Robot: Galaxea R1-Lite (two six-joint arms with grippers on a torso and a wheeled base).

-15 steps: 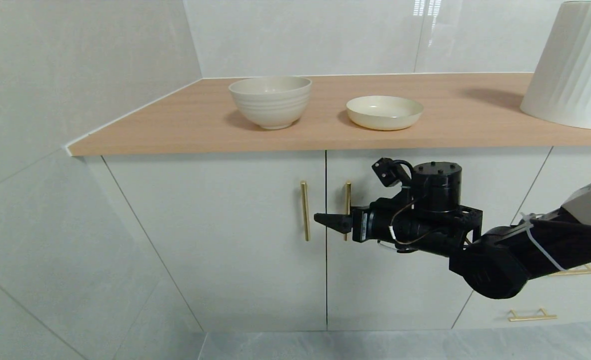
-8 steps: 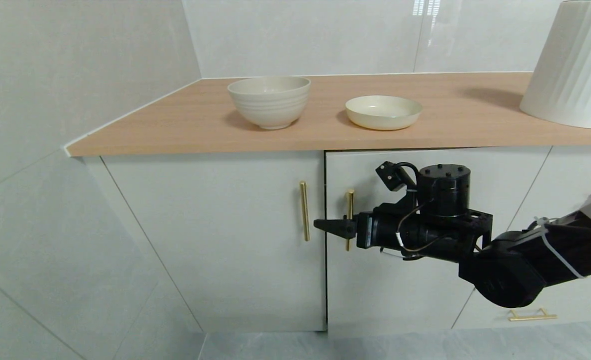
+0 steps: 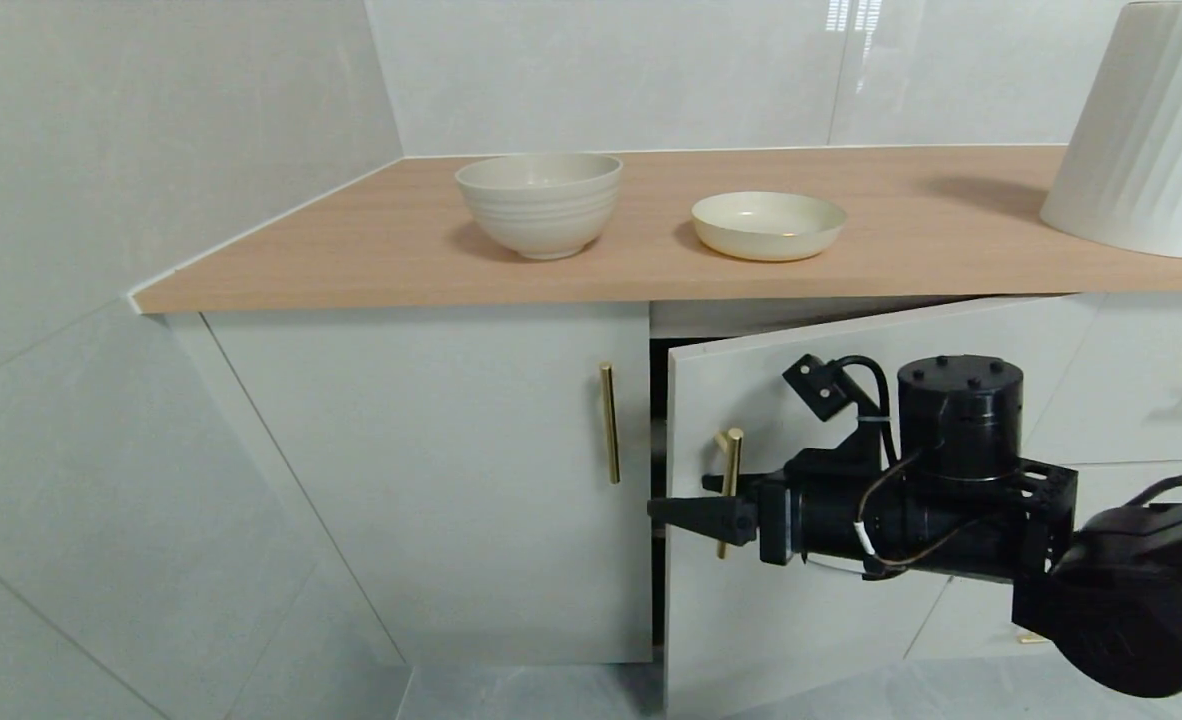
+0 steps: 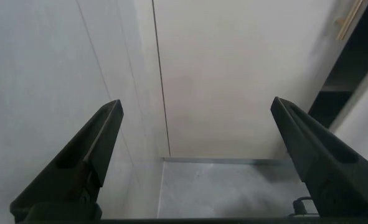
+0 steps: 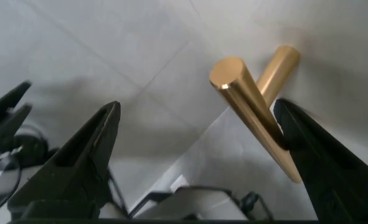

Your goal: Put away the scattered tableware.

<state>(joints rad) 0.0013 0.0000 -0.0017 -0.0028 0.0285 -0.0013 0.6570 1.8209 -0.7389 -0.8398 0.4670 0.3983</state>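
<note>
Your right gripper (image 3: pixel 666 512) sits below the countertop (image 3: pixel 911 240), just under its front edge. Its fingers are spread apart and clamp nothing, and one finger lies against the brass handle (image 3: pixel 728 480) of the cabinet door (image 3: pixel 801 620), which stands ajar beneath the countertop. Your left gripper (image 4: pixel 196 109) is also spread wide and empty, facing the pale cabinet fronts under the countertop. On the countertop, the ribbed bowl (image 3: pixel 539 203) stands toward its left end and the shallow dish (image 3: pixel 768 224) rests near its middle, both well above your right gripper.
</note>
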